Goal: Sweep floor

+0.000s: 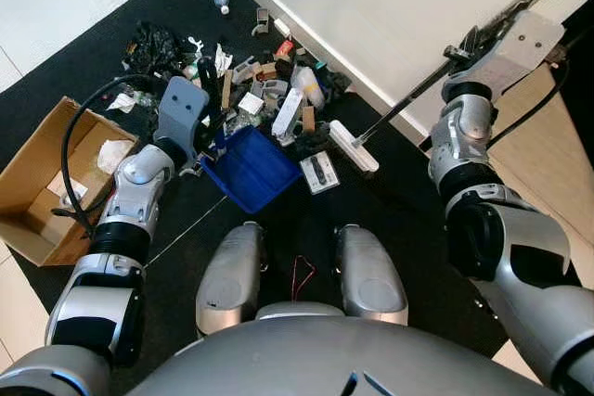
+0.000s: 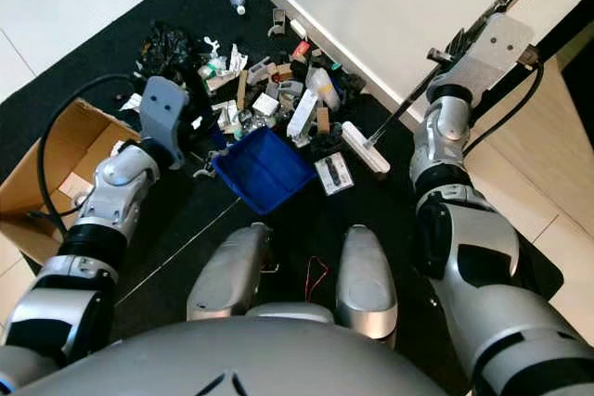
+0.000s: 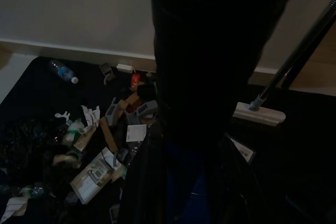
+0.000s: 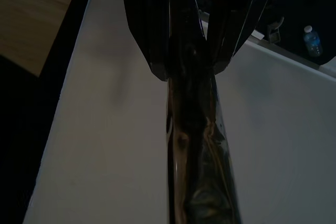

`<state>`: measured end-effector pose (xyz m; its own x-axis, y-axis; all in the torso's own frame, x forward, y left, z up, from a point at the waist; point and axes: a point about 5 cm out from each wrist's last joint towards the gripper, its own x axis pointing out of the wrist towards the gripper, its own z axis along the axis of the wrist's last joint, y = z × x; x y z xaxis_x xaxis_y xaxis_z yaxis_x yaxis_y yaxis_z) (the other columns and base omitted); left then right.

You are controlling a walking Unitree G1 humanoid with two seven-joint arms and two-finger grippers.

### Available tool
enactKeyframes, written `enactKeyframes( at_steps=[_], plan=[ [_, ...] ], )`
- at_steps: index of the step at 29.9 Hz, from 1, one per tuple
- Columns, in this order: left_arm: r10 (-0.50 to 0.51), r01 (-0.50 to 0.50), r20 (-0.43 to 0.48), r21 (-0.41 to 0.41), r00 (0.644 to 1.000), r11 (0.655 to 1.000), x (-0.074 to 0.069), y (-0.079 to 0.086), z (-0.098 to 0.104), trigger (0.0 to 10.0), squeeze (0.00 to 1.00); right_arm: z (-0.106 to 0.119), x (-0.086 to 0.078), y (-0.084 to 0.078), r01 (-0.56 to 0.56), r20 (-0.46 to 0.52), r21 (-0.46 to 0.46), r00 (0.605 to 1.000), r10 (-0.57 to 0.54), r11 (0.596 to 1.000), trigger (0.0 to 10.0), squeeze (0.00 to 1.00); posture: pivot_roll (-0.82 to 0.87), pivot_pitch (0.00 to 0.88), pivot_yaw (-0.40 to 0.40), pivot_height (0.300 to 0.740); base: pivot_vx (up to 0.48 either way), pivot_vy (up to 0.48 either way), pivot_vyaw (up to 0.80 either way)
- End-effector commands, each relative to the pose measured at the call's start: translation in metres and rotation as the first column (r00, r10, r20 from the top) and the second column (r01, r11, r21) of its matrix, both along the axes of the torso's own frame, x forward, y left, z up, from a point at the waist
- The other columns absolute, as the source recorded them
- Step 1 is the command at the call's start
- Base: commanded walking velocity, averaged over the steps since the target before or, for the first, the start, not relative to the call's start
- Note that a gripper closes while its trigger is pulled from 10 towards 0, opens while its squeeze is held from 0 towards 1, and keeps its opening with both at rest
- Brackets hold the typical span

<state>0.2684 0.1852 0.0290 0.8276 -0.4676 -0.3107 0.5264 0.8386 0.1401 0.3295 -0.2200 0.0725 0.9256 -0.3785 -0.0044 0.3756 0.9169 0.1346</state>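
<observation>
- Around the broom handle, the right gripper has its fingers clamped tight; the left gripper holds the blue dustpan.
- To sweep well, I'd draw the broom head leftward, pushing the litter pile into the pan.
- The broom slants from the wall down to the black mat.
</observation>
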Motion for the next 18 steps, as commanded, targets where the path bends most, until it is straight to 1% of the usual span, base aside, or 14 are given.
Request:
enactKeyframes(
  at_steps=[1, 18],
  plan=[
    [-0.002, 0.002, 0.039, -0.006, 0.999, 1.000, 0.0040, -0.0038, 0.0047, 10.0, 0.00, 0.0042, 0.0013, 0.0030, -0.023, 0.026, -0.029, 0.999, 0.024, 0.999, 10.0, 0.00, 0.09, 0.013, 0.023, 0.740, 0.000, 0.000, 0.00],
    [-0.003, 0.004, 0.040, -0.007, 0.999, 1.000, 0.0051, -0.0052, 0.0037, 10.0, 0.00, 0.0039, 0.0011, 0.0033, -0.029, 0.023, -0.035, 0.999, 0.030, 0.999, 10.0, 0.00, 0.09, 0.014, 0.022, 0.740, 0.000, 0.000, 0.00]
  ],
)
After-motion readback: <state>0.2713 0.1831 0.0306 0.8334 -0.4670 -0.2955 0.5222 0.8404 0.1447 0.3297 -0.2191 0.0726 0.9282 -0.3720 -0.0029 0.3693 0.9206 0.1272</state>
